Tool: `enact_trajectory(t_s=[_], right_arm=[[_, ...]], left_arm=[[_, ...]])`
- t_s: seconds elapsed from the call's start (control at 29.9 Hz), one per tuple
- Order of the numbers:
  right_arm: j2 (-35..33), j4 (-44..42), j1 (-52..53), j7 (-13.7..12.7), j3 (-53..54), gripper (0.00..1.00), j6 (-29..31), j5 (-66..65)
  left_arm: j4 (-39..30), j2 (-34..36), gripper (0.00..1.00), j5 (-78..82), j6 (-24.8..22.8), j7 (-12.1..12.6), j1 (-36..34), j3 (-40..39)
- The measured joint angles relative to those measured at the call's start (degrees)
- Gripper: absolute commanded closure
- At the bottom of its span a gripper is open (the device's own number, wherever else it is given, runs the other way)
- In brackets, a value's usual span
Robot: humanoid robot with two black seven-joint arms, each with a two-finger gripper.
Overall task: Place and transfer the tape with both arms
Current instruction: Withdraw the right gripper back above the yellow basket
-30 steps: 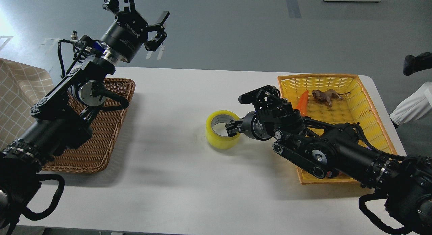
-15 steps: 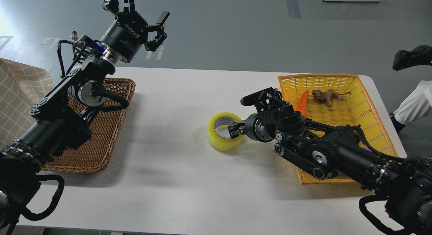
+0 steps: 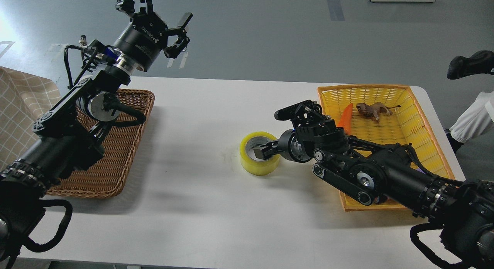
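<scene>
- Head view is the only angle here, so everything below comes from it.
- Tape (image 3: 259, 153) sits flat on the white table (image 3: 200, 207), roughly mid-table, just left of the yellow basket (image 3: 424, 134), core hole facing up.
- Right gripper (image 3: 265, 150) is reaching in low from the basket side, with one finger poking down into the core and the rest over the near wall of the roll. Looks to me like it's pinching that wall, but the fingers are dark and bunched up, so I honestly can't say if it's clamped or just resting there.
- Left gripper (image 3: 162, 26) is parked high above the far-left corner, well away from the tape, fingers spread wide and holding nothing.
- Wicker tray (image 3: 115, 172) sits under the left arm. The orange carrot toy (image 3: 346, 116) and a little lion figure (image 3: 372, 110) are in the yellow basket, not in play.
- My read on the step: the right arm is placing the roll mid-table or about to let go, and the handover to the left side isn't done.
- Next move, I'd guess: the right fingers clear the core without dragging the roll, then the left arm comes down over it, probably bound for the wicker tray.
</scene>
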Motion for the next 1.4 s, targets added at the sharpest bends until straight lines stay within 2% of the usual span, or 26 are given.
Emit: enact_trajectory(t_s=[0.23,0.57,1.07,1.24,1.4], right_arm=[[-0.68,3.04,0.60,0.02,0.78,0.09,0.00,0.03],[-6.96,8.76,0.86,-0.08,4.07,0.04,0.00,0.03],[-19.13,19.78,-1.71,-0.21,21.59,0.01,0.00,0.12],[-20.38,23.19,-6.22,0.14,30.46,0.02,0.00,0.39],[-20.70,26.18,-10.84,2.34,38.32,0.02,0.00,4.28]], left_arm=[[0.00,-0.27,0.02,0.00,0.00,0.04,-0.07,0.00],[0.02,0.19,0.02,0.04,0.00,0.09,-0.10,0.00],[0.09,0.29,0.02,0.04,0.00,0.00,-0.01,0.10],[0.09,0.24,0.02,0.00,0.00,0.00,-0.02,0.01],[0.09,0.36,0.02,0.00,0.00,0.00,-0.40,0.00]])
